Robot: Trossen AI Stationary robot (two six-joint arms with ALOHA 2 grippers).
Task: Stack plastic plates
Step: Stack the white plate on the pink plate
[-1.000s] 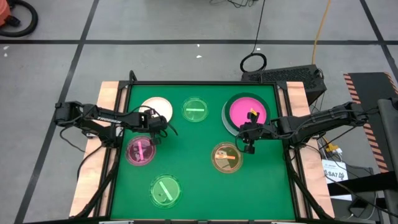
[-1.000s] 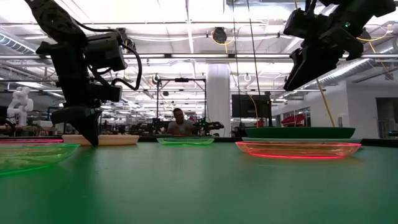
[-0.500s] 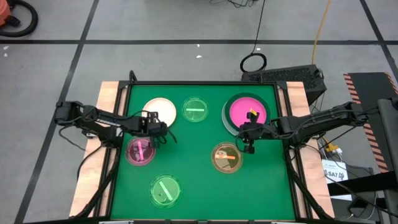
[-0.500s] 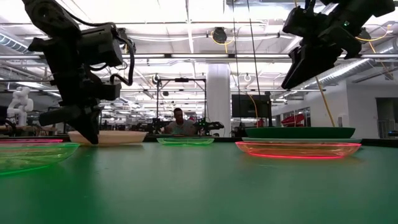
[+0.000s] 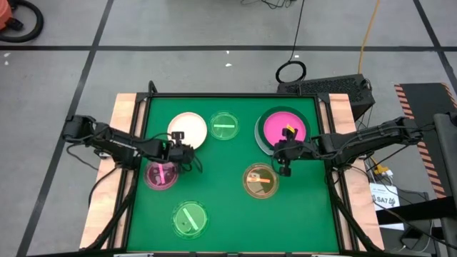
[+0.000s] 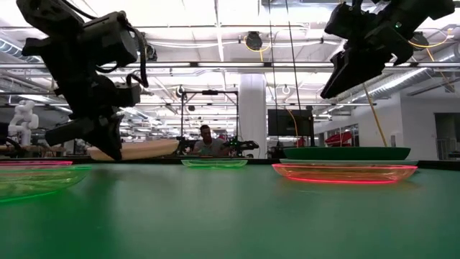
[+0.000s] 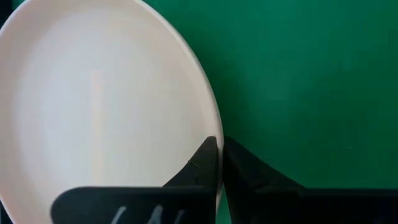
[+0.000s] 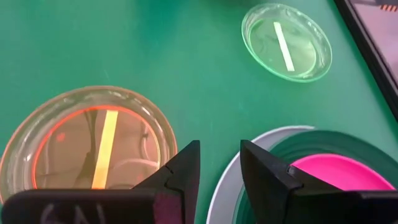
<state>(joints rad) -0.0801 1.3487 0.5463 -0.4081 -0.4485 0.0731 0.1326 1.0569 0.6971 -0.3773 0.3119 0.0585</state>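
A cream plate [image 5: 187, 128] is at the table's far left, and my left gripper [image 7: 219, 158] is shut on its near rim. To its right lies a translucent green dish [image 5: 224, 126]. At the far right a hot-pink plate [image 5: 283, 128] rests in a dark-green plate [image 5: 261, 123], with a pale rim [image 8: 224, 180] under them. An amber dish [image 5: 260, 180], a translucent pink dish [image 5: 161, 173] and a second green dish [image 5: 189, 218] lie nearer. My right gripper [image 8: 221, 163] hovers open over the table beside that stack, holding nothing. My left gripper pinches the cream plate's rim [image 7: 210, 127] on its near side, one finger over the inside [image 7: 200, 163] and one outside the edge. The fingers slant down from the table's left. In the low view the plate [image 6: 136, 150] is tilted, its free side raised.
A raised black frame borders the green mat [image 5: 221, 164], with wooden strips [image 5: 123, 114] along the left and right sides. Free mat lies in the middle between the dishes. A person sits far off in the room behind the table [image 6: 207, 140].
My left gripper has swung toward the table's right and near edge, rolling a little, and has kept its hold on the cream plate. The plate has gone right with it and tipped from flat on the mat to tilted, its free side raised.
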